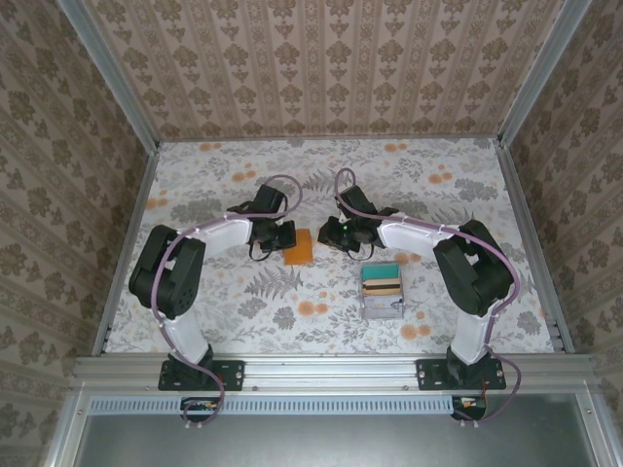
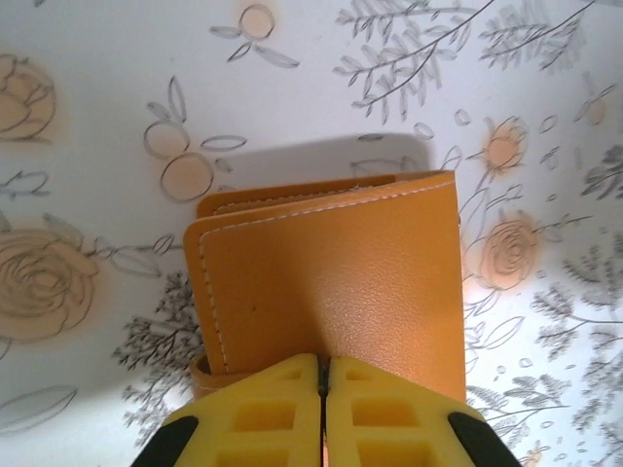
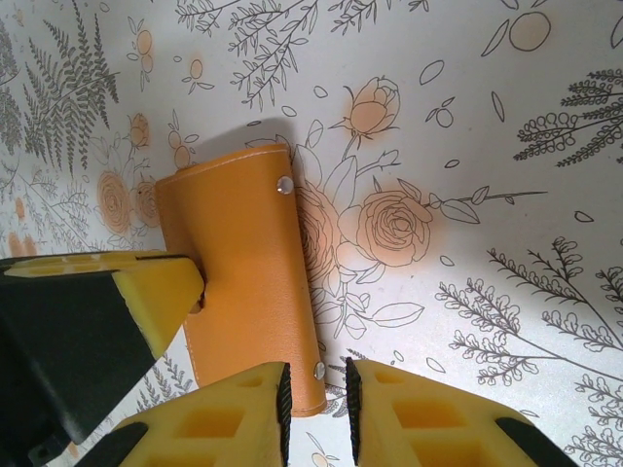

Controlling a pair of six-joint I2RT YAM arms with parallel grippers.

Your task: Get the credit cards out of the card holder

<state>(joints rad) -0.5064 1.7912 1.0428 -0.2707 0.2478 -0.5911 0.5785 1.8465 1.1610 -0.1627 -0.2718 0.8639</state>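
Nearest the bases stands a grey tray of cards. Beyond it the card holder lies flat and closed on the floral table between both claws, its long axis running away from the robot. It is a grained, leather-look orange fold with white stitching and metal snaps. The left gripper is closer, its yellow pads pressed together at the holder's edge, though I cannot tell whether the cover is caught. The right gripper hangs narrowly parted over a snap corner, holding nothing.

The card holder lies between the left gripper and the right gripper, near a tray.
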